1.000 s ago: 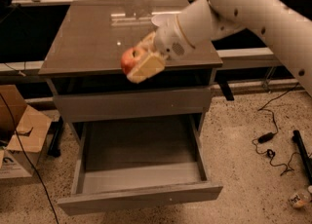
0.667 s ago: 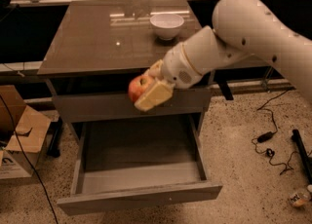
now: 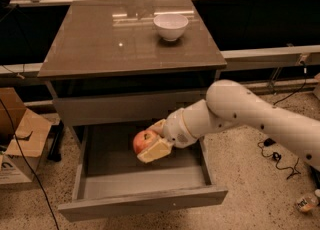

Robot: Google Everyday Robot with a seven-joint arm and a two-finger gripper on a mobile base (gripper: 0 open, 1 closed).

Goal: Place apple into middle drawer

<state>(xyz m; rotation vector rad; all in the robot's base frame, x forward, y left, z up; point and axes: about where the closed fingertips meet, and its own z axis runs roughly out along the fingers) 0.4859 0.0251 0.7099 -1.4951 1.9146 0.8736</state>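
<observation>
Apple: the apple hangs just above the floor of the open middle drawer, toward its far middle, not resting on it.
Jaws: the gripper has its jaws clamped on the apple, one pale finger above and one beneath.
Risk, drop: released from here, the round fruit would likely fall a little and roll; the drawer walls should contain it, though it may bruise.
Risk, knock: the upper drawer front sits just above the wrist, so a steep lift-out could catch the arm on it.
Risk, drawer: pressing the right wall might shove the drawer.
Around: a white bowl stands far back on the worktop, well apart; a cardboard box at left and cables at right lie on the floor.
In the way: only the upper front and the right wall crowd the arm.
</observation>
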